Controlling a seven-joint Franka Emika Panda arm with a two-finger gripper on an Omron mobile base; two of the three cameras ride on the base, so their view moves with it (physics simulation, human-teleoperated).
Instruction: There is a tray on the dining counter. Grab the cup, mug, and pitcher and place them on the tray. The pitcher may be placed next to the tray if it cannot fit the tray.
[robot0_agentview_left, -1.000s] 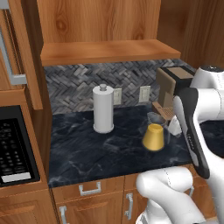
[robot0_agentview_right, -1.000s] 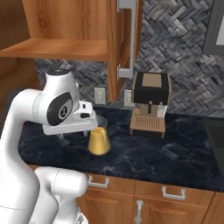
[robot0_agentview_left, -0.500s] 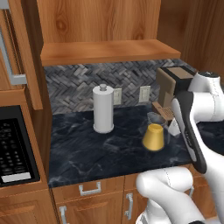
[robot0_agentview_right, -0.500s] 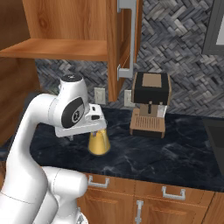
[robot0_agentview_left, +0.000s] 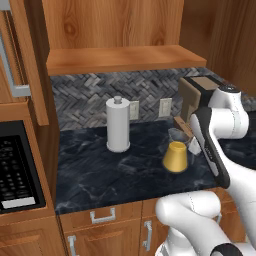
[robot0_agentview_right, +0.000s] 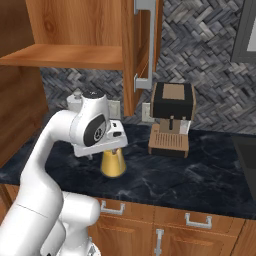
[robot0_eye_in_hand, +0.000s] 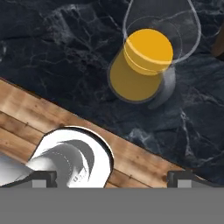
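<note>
The step in hand looks like the reach for the pitcher (robot0_agentview_left: 176, 154), which stands on the black worktop (robot0_agentview_left: 100, 170) near its front edge, between the paper-towel roll (robot0_agentview_left: 118, 125) and the coffee machine (robot0_agentview_right: 171, 117). The tool (robot0_eye_in_hand: 111, 177) hangs above it, jaws wide apart and empty. Next it must drop and line up on the handle (robot0_eye_in_hand: 164, 87). There is open room toward the roll, less by the machine.

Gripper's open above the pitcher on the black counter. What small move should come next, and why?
Probably shift the open gripper forward until it is centred over the pitcher, then start lowering. In the hand view the pitcher sits ahead of the fingertips, not between them, upright on the counter, with nothing held yet.
</note>
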